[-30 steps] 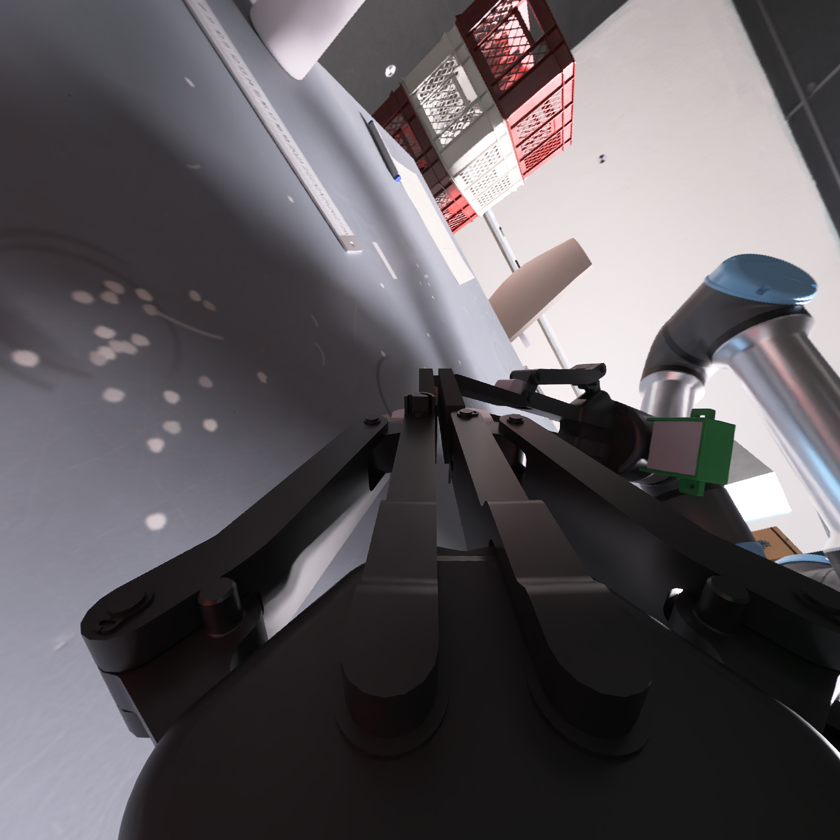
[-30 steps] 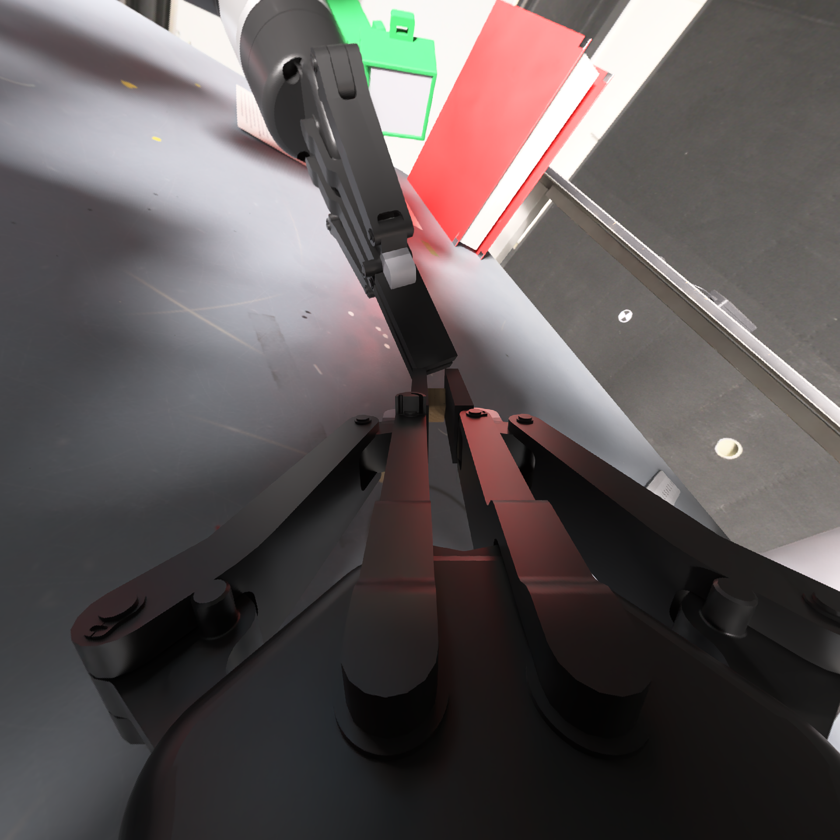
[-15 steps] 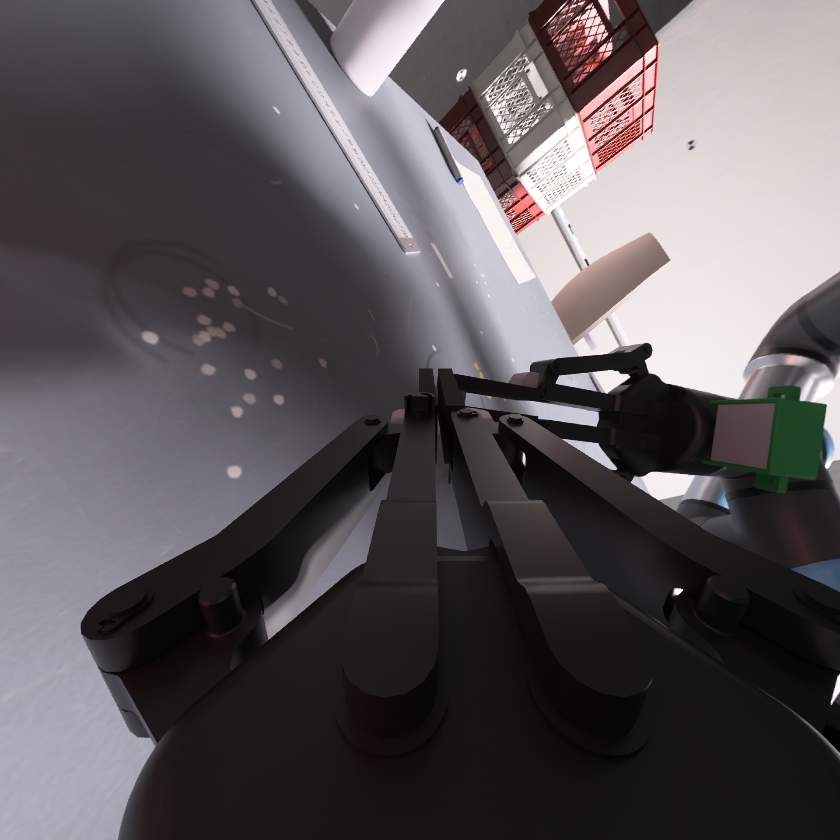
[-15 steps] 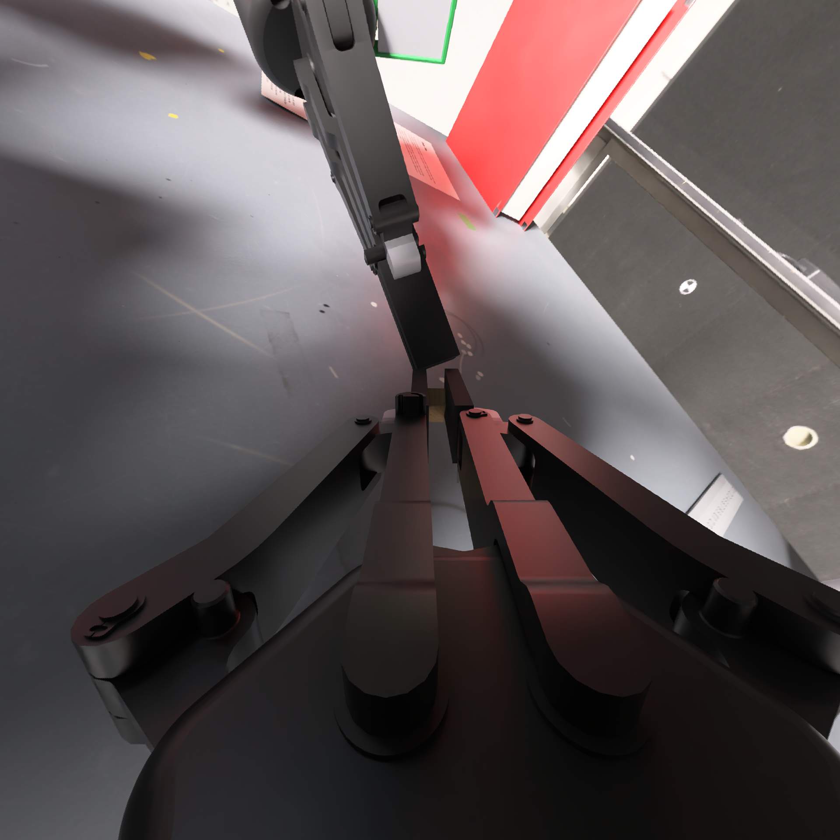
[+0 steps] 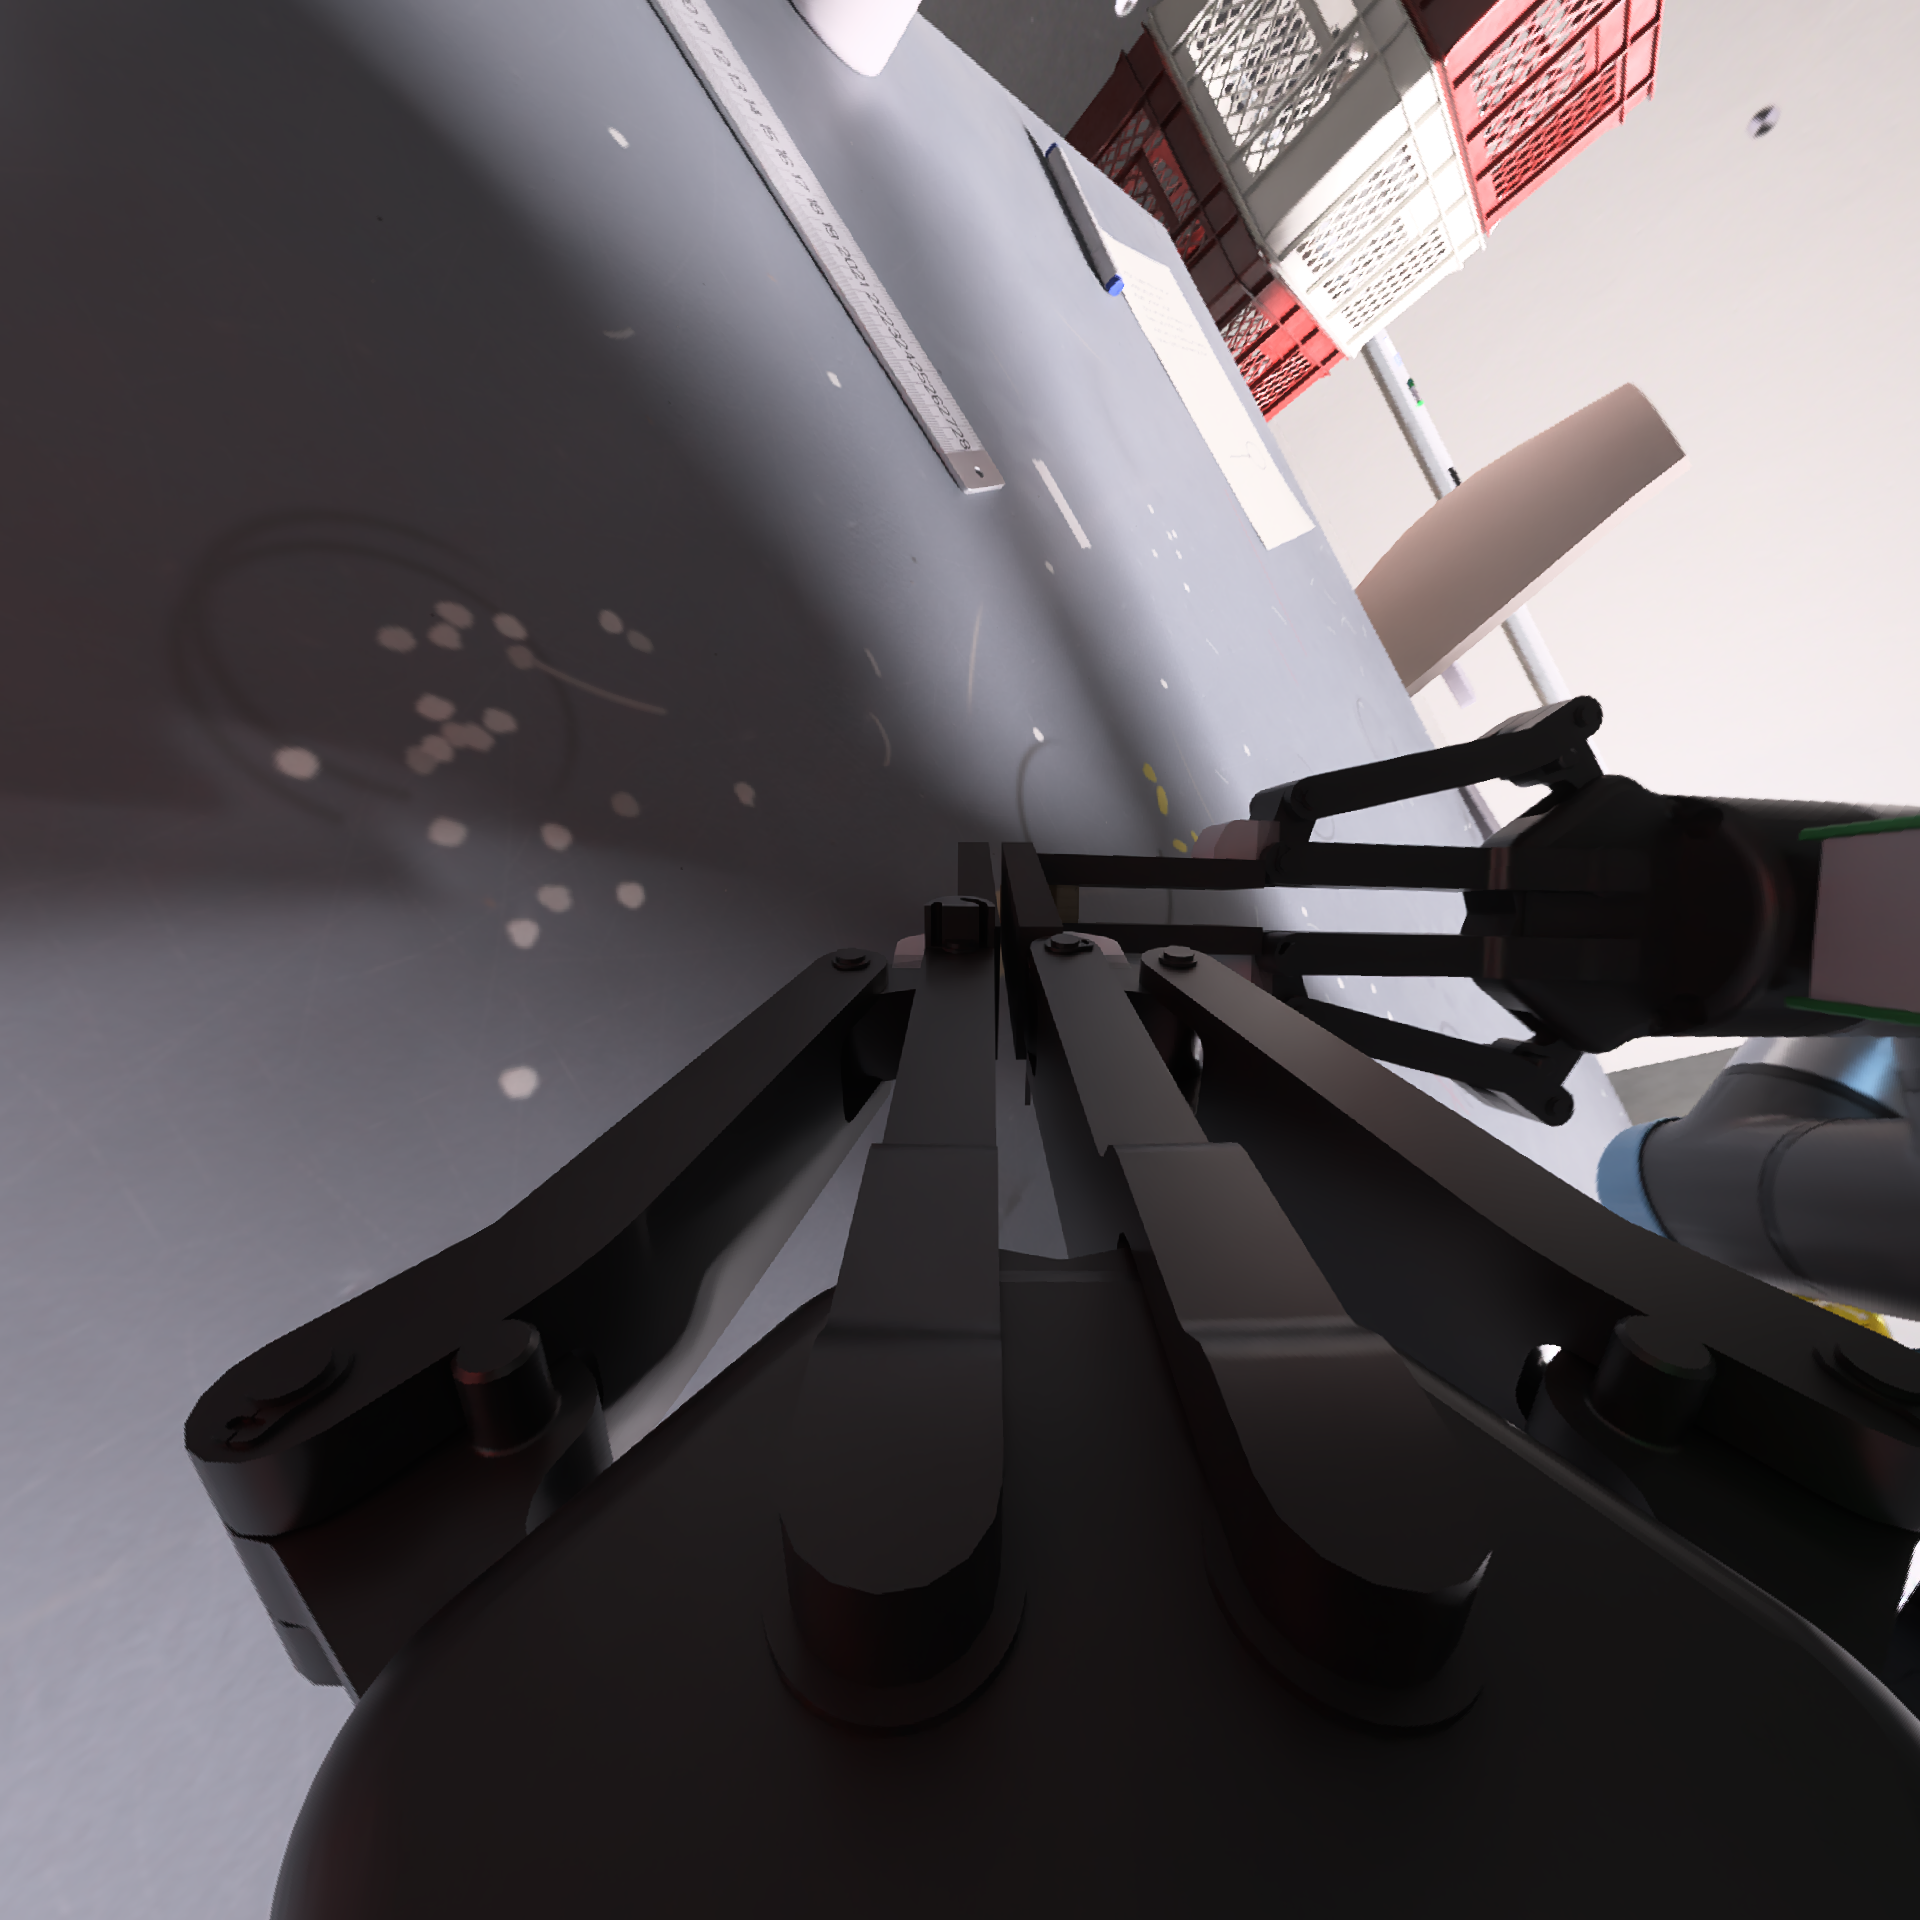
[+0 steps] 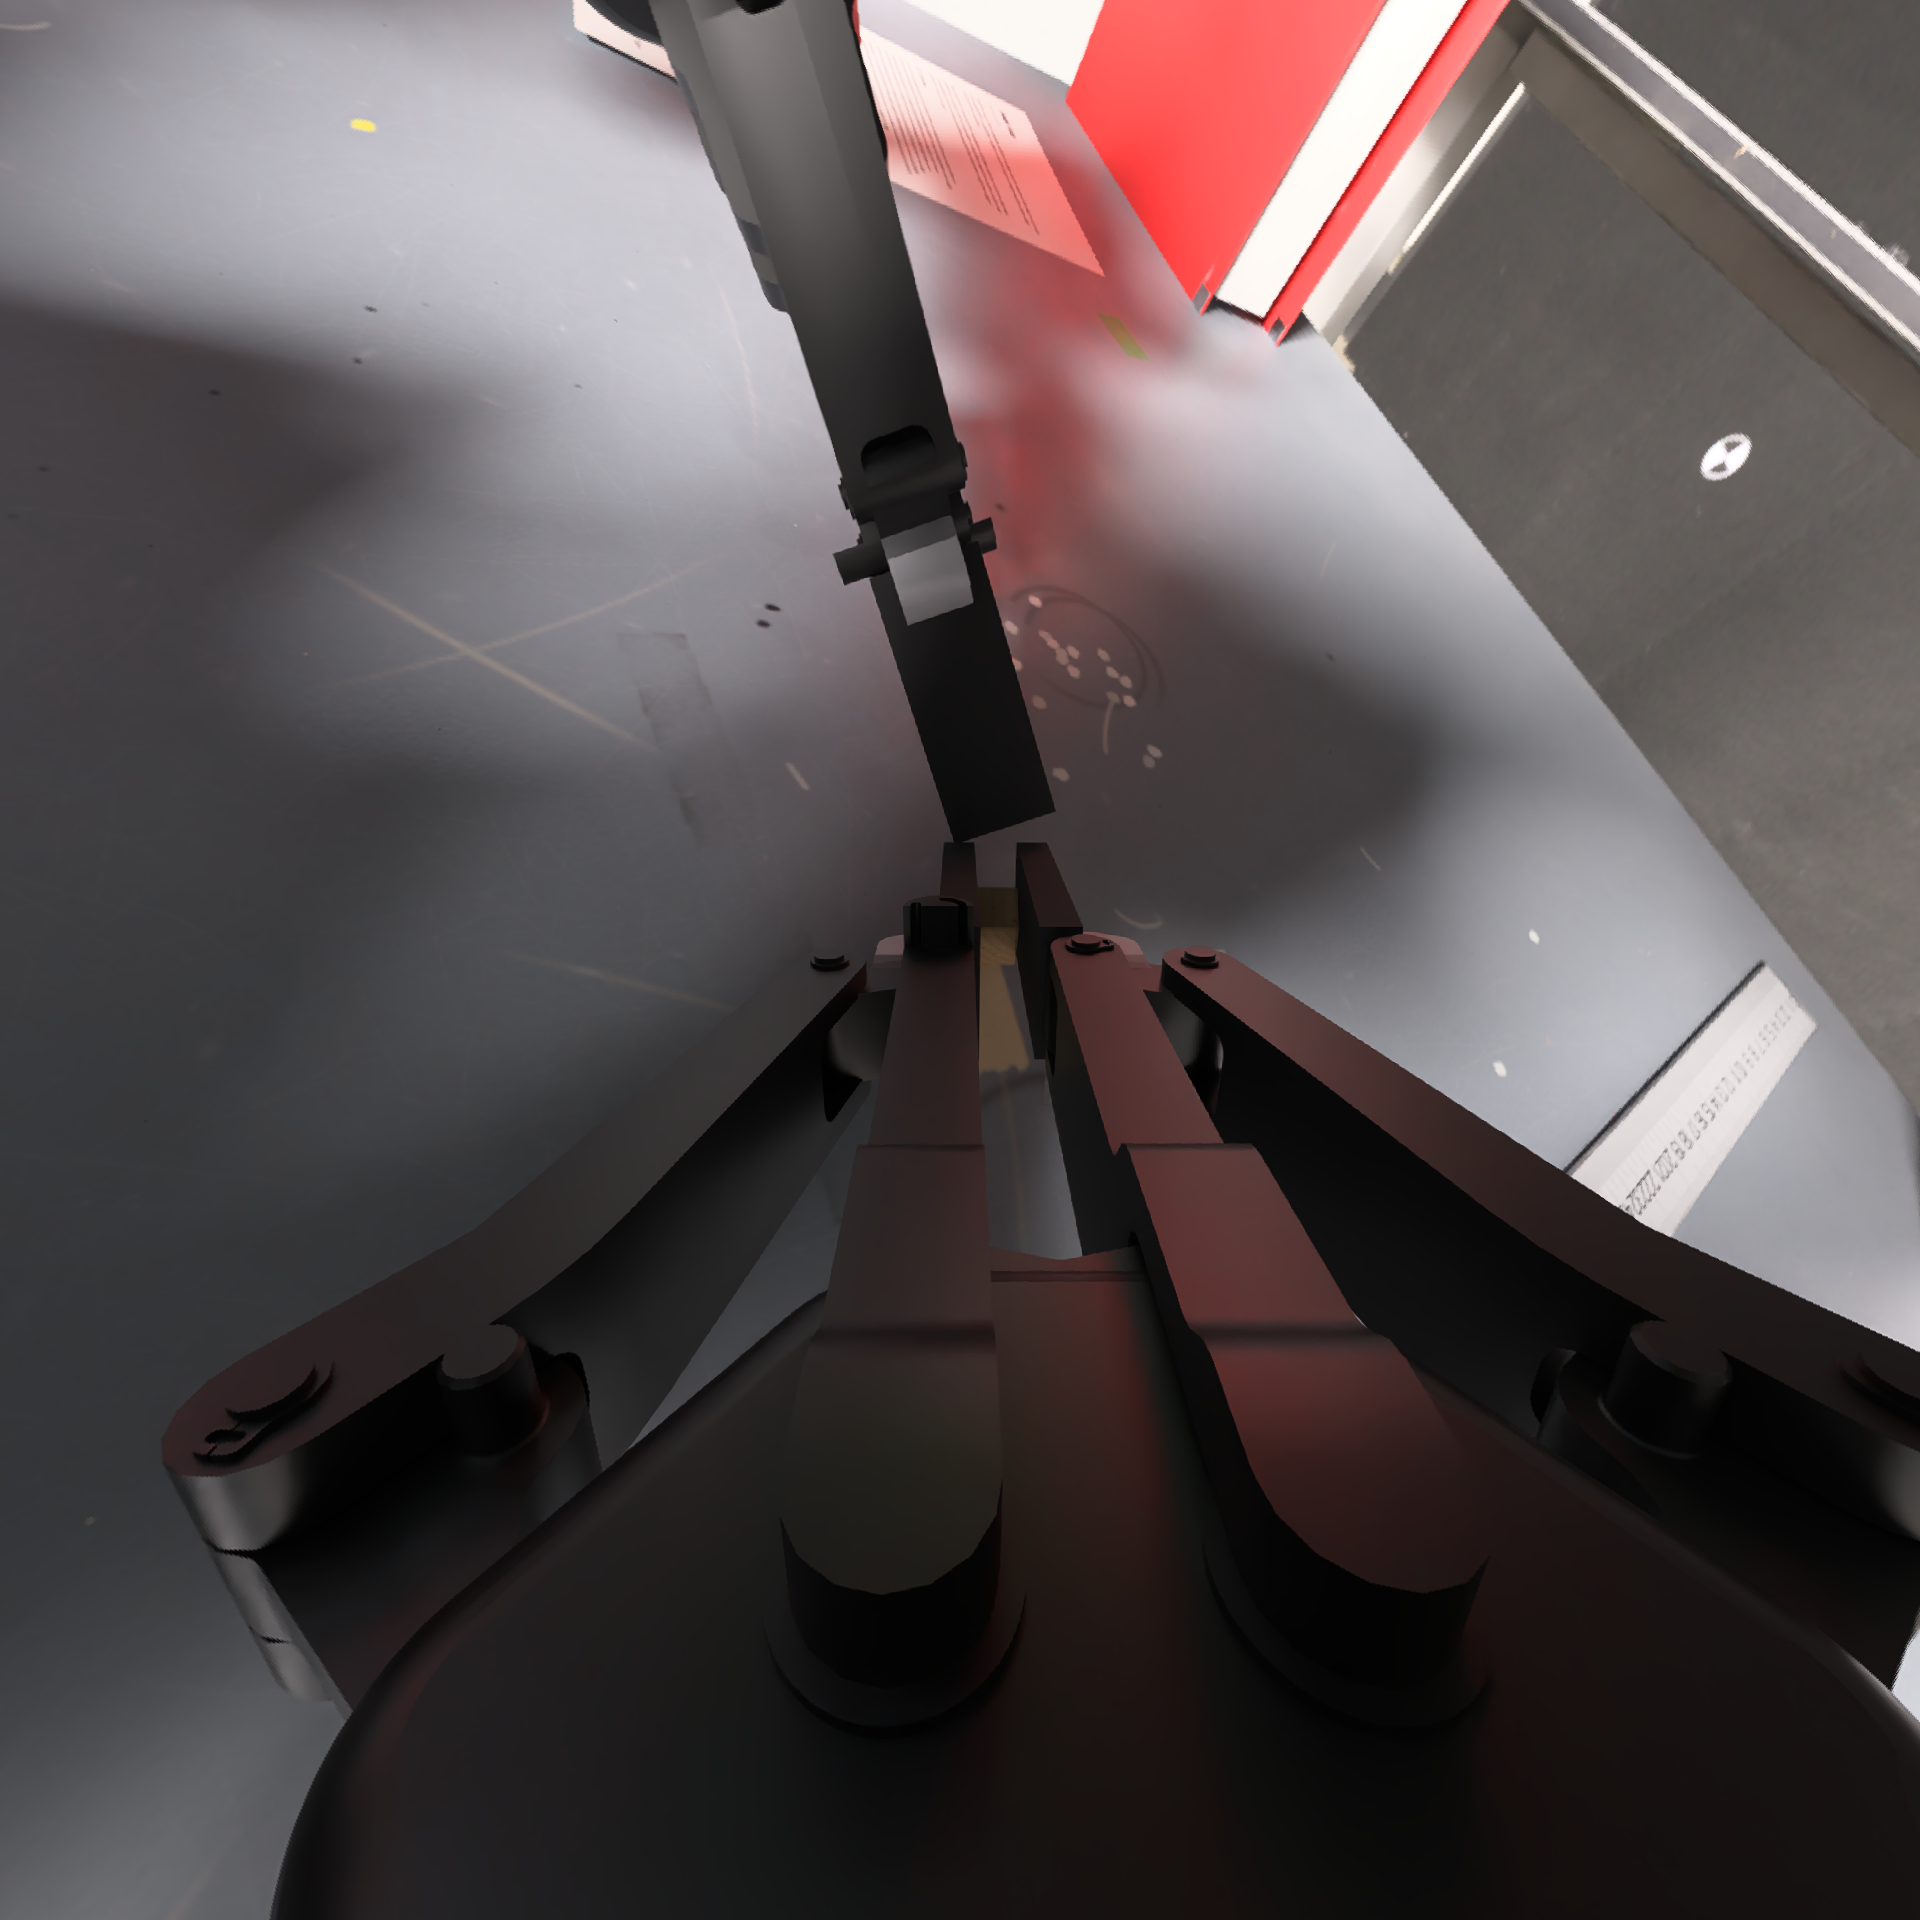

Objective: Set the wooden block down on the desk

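The wooden block (image 6: 1003,977) shows as a thin tan strip between the fingers of my right gripper (image 6: 997,873), which is shut on it above the grey desk (image 6: 312,727). My left gripper (image 5: 997,883) is shut, with a yellowish sliver of the block between its tips. Its finger (image 6: 977,727) comes down from above in the right wrist view, and its tip meets the right gripper's tips. In the left wrist view the right gripper (image 5: 1070,904) reaches in level from the right, up to my left fingertips. Most of the block is hidden by the fingers.
A steel ruler (image 5: 852,260), a pen (image 5: 1081,223) and a paper sheet (image 5: 1216,405) lie on the desk (image 5: 520,312) farther off. Red and white crates (image 5: 1351,156) stand beyond it. A red folder (image 6: 1247,135) and a pink sheet (image 6: 977,166) are at the far edge.
Both grippers have moved together over the desk, their tips staying in contact. In the left wrist view the right gripper has swung to lie level. Neither grip has changed.
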### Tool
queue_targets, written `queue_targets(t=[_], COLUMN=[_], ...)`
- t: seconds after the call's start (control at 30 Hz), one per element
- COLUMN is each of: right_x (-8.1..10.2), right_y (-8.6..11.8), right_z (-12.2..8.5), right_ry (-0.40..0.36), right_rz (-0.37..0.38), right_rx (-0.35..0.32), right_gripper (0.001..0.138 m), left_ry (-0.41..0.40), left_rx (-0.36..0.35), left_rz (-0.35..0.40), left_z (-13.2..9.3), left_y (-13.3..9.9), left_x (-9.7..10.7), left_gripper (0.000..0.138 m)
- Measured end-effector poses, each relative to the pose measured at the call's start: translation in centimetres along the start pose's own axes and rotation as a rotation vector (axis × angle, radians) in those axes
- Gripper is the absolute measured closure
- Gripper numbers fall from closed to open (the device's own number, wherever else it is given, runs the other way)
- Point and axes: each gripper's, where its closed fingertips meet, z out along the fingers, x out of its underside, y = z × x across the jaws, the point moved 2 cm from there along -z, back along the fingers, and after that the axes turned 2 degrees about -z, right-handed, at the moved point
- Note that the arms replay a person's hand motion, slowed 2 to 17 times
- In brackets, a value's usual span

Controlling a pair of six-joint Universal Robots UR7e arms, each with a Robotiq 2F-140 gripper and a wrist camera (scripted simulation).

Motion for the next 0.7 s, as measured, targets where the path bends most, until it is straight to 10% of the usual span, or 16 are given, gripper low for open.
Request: queue_targets(t=[0.7], right_x=[1.0], right_y=[0.2], right_z=[-0.5], right_ry=[0.070], right_rz=[0.170], right_rx=[-0.053], right_gripper=[0.129], left_ry=[0.124], left_rx=[-0.185], left_rz=[0.314], left_z=[1.1], left_y=[-1.2], left_x=[0.0], left_gripper=[0.135])
